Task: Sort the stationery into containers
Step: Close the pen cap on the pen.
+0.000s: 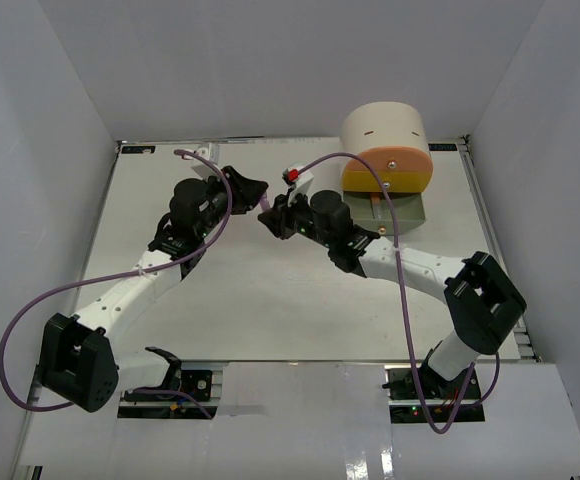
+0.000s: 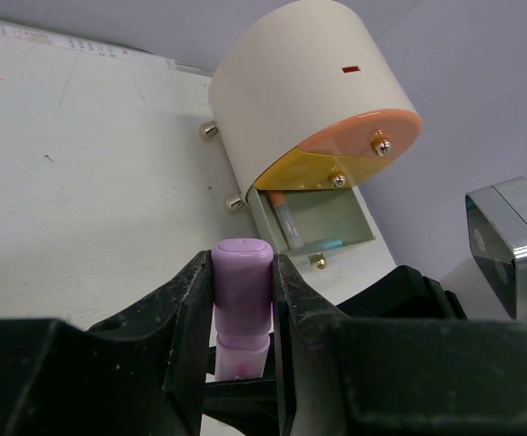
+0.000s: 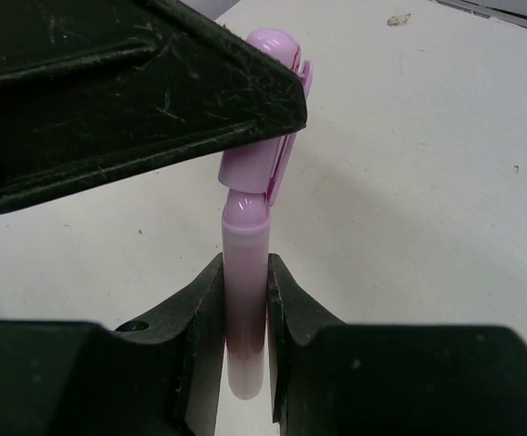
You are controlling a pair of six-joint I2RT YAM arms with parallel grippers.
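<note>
Left pincer (image 2: 243, 295) and right pincer (image 3: 245, 304) both clamping one purple marker (image 3: 245, 232), three drawers (image 2: 362, 136)

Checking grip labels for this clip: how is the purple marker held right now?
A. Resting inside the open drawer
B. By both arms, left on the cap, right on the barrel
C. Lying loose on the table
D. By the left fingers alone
B: the left fingers pinch the purple marker at its cap, while the right fingers pinch its barrel.
</note>
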